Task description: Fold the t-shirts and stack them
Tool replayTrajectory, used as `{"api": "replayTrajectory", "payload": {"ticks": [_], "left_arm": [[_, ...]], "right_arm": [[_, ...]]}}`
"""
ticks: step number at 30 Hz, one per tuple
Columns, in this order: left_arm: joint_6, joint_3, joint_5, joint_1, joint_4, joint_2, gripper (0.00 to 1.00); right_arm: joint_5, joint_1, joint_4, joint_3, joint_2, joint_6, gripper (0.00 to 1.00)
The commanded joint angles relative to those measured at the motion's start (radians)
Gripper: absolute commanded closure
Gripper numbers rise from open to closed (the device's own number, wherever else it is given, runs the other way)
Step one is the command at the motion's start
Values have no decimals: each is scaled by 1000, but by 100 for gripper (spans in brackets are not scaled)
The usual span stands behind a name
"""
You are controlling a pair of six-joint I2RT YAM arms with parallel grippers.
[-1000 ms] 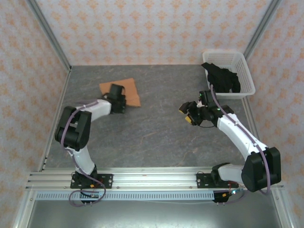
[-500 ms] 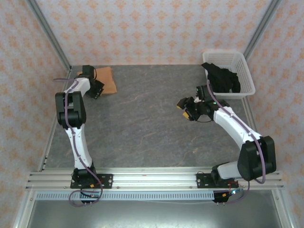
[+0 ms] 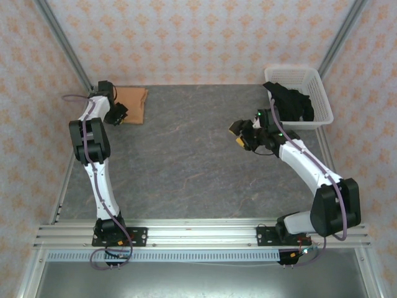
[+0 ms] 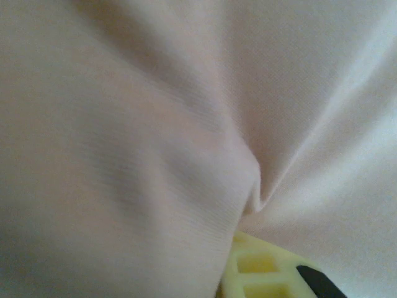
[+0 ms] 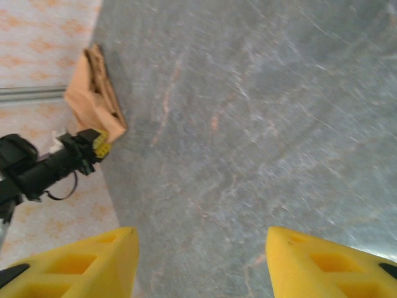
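Left end effector [image 3: 118,113] at folded orange cloth t-shirt [image 3: 133,102], grip unreadable; wrist view adds pale creases. Right end effector [image 5: 200,237] spread, empty.

A: What differs on the left side?
B: The left arm [image 3: 92,139] now stretches to the far-left corner of the table [image 3: 186,161]. The folded orange t-shirt [image 3: 134,101] lies in that corner rather than mid-table, with the left gripper [image 3: 119,114] at its near edge.
A: And on the right?
B: The right gripper [image 3: 238,134] sits slightly farther out and leftward.
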State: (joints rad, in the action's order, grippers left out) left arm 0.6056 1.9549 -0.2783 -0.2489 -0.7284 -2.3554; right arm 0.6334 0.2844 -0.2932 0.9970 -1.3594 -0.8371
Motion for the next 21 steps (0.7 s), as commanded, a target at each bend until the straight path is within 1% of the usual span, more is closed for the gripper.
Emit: {"api": "replayTrajectory", "payload": {"ticks": [1, 2, 3, 4, 5, 6, 7, 9, 11, 12, 13, 15, 16, 17, 19, 21], "left_arm": [[8, 10, -24, 13, -38, 33, 68], [15, 7, -21, 18, -39, 53, 60], [24, -2, -18, 22, -35, 79, 50], [29, -19, -13, 27, -27, 107, 34], [32, -44, -3, 34, -14, 148, 9], [33, -72, 4, 44, -2, 190, 0], [26, -92, 8, 58, 5, 226, 0], [-6, -129, 52, 96, -8, 309, 0], [-43, -194, 138, 147, -13, 425, 0], [-54, -232, 167, 166, -6, 492, 0], [-56, -280, 191, 188, 7, 552, 0], [-40, -376, 223, 211, 41, 672, 0], [-17, -436, 242, 217, 63, 733, 0], [14, -500, 260, 220, 90, 808, 0], [77, -616, 300, 220, 133, 931, 0], [111, -716, 346, 227, 167, 1045, 0]], "right_arm": [[8, -6, 182, -23, 49, -28, 43], [8, -6, 212, -29, 55, -32, 43], [5, -6, 244, -35, 63, -33, 42], [5, -5, 270, -41, 69, -34, 42], [4, -6, 293, -46, 77, -33, 41], [-5, -6, 303, -49, 85, -29, 41], [-15, -6, 305, -48, 90, -27, 40], [-53, -6, 275, -41, 109, -5, 38], [-114, -6, 212, -26, 144, 39, 32], [-140, -7, 176, -17, 160, 63, 18], [-168, -10, 114, 5, 171, 95, 0], [-224, -20, -64, 80, 171, 154, 1], [-259, -30, -167, 126, 164, 176, 1], [-281, -36, -232, 157, 163, 199, 1], [-339, -41, -264, 162, 208, 239, 1], [-441, -41, -275, 146, 276, 263, 1]]}}
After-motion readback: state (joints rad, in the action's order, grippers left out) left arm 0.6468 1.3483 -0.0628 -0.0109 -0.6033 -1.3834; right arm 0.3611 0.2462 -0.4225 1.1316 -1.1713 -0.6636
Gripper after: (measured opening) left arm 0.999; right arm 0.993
